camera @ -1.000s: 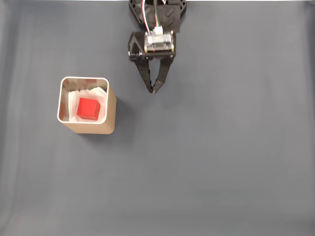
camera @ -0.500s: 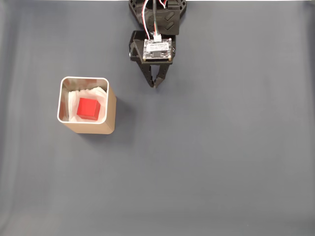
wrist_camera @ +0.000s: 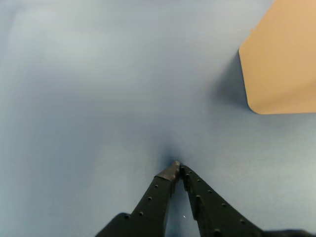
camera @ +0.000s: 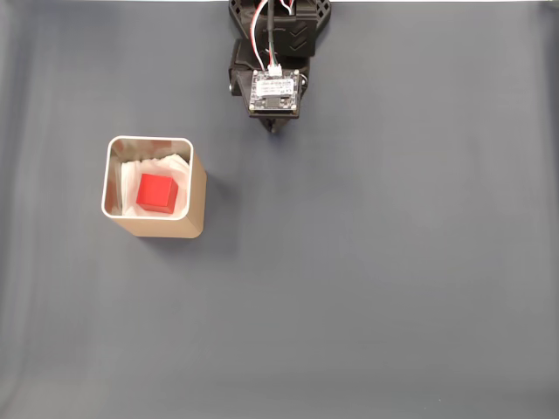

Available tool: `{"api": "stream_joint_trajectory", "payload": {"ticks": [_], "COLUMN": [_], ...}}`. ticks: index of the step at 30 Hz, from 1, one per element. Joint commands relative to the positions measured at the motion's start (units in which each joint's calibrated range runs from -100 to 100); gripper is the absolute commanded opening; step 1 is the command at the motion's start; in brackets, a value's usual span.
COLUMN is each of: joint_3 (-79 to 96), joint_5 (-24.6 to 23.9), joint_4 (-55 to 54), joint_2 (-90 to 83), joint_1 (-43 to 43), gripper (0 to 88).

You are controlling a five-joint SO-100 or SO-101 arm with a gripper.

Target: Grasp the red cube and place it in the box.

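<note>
The red cube (camera: 157,192) rests inside the box (camera: 197,194), on the white paper lining, at the left of the fixed view. The box's tan wall (wrist_camera: 281,59) fills the upper right corner of the wrist view. My gripper (camera: 272,128) is at the top centre of the fixed view, folded back under the arm, well to the right of the box. In the wrist view my gripper (wrist_camera: 177,167) is shut with its black fingertips touching and nothing between them, just above the mat.
A plain grey-blue mat (camera: 367,279) covers the whole table. The arm's base (camera: 279,17) sits at the top edge. Open mat stretches to the right of the box and in front of it.
The gripper has pulled back toward the arm's base over the last second, its fingers tucking under the wrist. The cube and box have not moved.
</note>
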Motion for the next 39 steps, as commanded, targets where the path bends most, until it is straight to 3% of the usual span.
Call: {"api": "stream_joint_trajectory", "payload": {"ticks": [1, 9, 13, 39], "joint_3": [0.91, 0.91, 0.91, 0.91], "joint_5": [1.22, 2.74, 0.83, 1.07], "joint_4": [4.66, 10.48, 10.32, 10.32], "joint_2": [-0.63, -0.63, -0.63, -0.63], "joint_1": [0.29, 0.14, -0.07, -0.35], "gripper": [1.1, 1.1, 1.1, 1.1]}}
